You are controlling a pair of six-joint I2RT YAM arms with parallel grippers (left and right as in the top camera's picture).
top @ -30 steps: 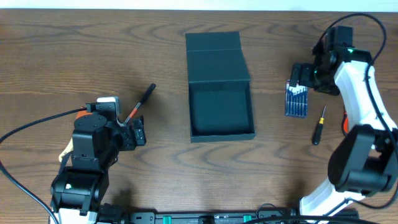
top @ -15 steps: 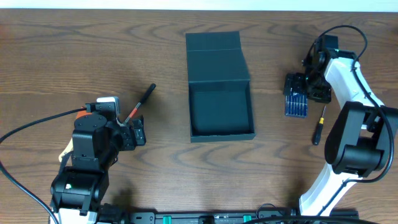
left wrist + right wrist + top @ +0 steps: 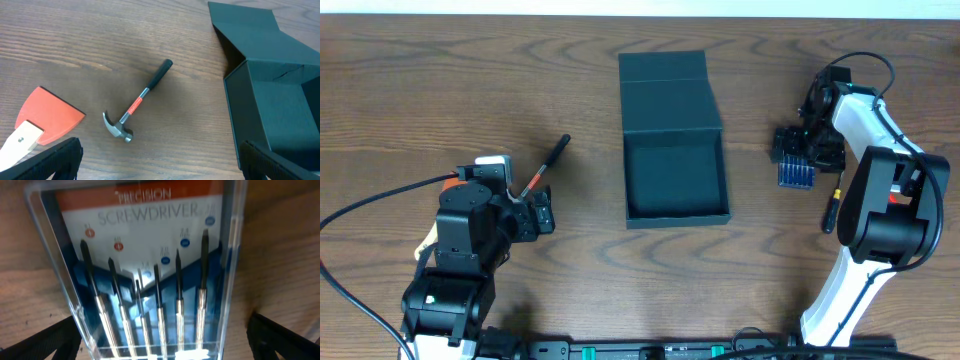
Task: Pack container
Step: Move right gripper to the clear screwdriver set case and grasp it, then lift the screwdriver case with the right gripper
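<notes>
surface: brown wood-grain table [image 3: 420,80] | top edge: pale strip [image 3: 620,6] | light: even

Two-arm rig, placed by the container [image 3: 675,140]: the left arm [image 3: 460,235], left of the container, has black boxy housings and a black cable, while the right arm [image 3: 872,120], right of the container, has white shells, black joints and a looping black cable.

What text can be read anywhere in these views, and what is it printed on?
"PRECISION": top line of the card inside the clear screwdriver case.
"SCREWDRIVER": the line below on the same card.
Numbers on the red and blue dots above the screwdriver tips: too blurred to read.
Hammer, orange scraper, container: no text visible.
</notes>
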